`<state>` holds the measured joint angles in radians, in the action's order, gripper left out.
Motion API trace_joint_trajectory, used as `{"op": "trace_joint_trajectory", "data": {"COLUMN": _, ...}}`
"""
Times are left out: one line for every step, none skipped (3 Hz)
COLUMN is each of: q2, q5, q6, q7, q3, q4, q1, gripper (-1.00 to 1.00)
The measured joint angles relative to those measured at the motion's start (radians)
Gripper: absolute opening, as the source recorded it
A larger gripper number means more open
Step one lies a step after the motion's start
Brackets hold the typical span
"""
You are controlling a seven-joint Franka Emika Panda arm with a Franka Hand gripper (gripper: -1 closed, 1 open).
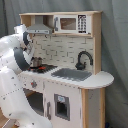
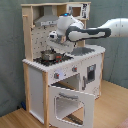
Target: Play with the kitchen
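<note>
The kitchen point(image 1: 70, 75) stands on a wood-look floor point(image 2: 115, 107) before a grey curtain point(image 1: 115, 45) in both exterior views, a tall toy unit of white panels and pale wood with rounded edges. Its back wall carries a brick-tile pattern; a grey hood point(image 1: 37, 30) hangs beside a microwave shelf point(image 1: 72, 23) whose keypad markings are too small to read. On the surface sit a dark stovetop, a grey rectangular sink point(image 1: 72, 74) and a curved black faucet point(image 1: 84, 59). In the second exterior view the oven door point(image 2: 72, 102) hangs open, a white frame with a clear window, below a row of knobs. A small shiny metal pot point(image 2: 48, 55) rests on the stovetop; its contents cannot be made out. The glossy white arm reaches in over the stovetop, its tool point(image 2: 53, 44) just above the pot; I cannot tell whether it is open or closed
</note>
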<state>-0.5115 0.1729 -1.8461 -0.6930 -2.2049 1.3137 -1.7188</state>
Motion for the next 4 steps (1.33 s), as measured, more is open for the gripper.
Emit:
{"op": "trace_joint_trajectory", "data": {"q2": -0.017, "q5": 0.008, "q6": 0.051, "q7": -0.006, "q3": -0.052, "q4": -0.05, "q1": -0.055, "gripper": 1.0}}
{"op": "trace_joint_trajectory", "data": {"q2": -0.017, "q5": 0.026, "q6": 0.142, "q7": -0.021, "q3": -0.077, "q4": -0.06, "q1": -0.081, "gripper": 1.0}}
{"op": "trace_joint_trajectory", "data": {"q2": -0.017, "q5": 0.031, "q6": 0.159, "q7": -0.028, "q3": -0.077, "q4": -0.06, "q1": -0.087, "gripper": 1.0}}
{"op": "trace_joint_trajectory", "data": {"q2": -0.017, "q5": 0.031, "q6": 0.162, "q7": -0.029, "q3": -0.077, "q4": -0.06, "q1": -0.088, "gripper": -1.0}}
